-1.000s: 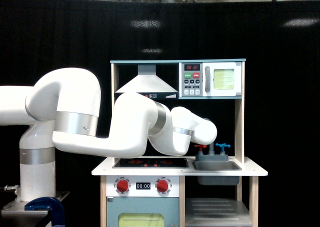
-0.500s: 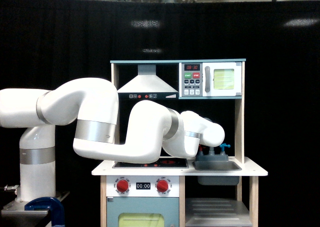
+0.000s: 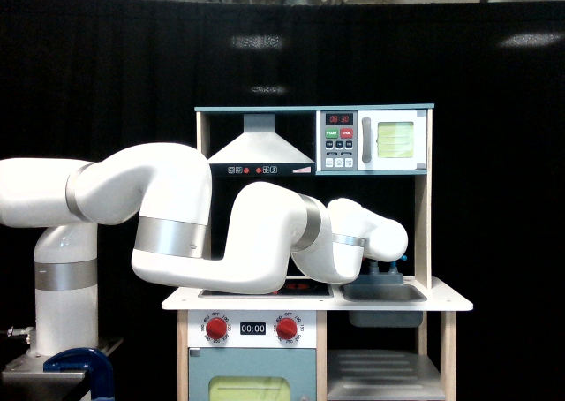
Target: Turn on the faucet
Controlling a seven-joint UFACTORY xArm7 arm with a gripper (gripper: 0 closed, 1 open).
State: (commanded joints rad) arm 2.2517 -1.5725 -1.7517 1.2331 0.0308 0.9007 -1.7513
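The faucet (image 3: 391, 265) stands at the back edge of the grey sink (image 3: 385, 292), toward the exterior view's right of the toy kitchen's worktop (image 3: 450, 305), and most of it is hidden behind the white end of the robot arm (image 3: 375, 235); only a grey stub and a sliver of the blue handle (image 3: 403, 260) show just under that rounded wrist housing, while the red handle cannot be seen. The tool is somewhere behind the wrist, right at the faucet, and it is out of sight, so I cannot tell whether it is open, closed, or gripping a handle. The arm reaches in from the exterior view's left, its big white links folded low over the black stovetop (image 3: 305, 288), whose red burner marks peek out beneath the forearm. Below the worktop's front edge sit two round red stove knobs (image 3: 216, 329) with a small digital timer (image 3: 252, 329) between them, above a pale yellow oven window (image 3: 250, 389). Above the arm hangs a white range hood (image 3: 259, 148), and beside it, over the sink, a toy microwave (image 3: 372, 140) with a red display and a yellowish door panel. The arm's base column (image 3: 64, 308) stands well apart at the exterior view's left, with a blue clamp (image 3: 81, 366) near its foot, all against a black curtain (image 3: 494, 180).
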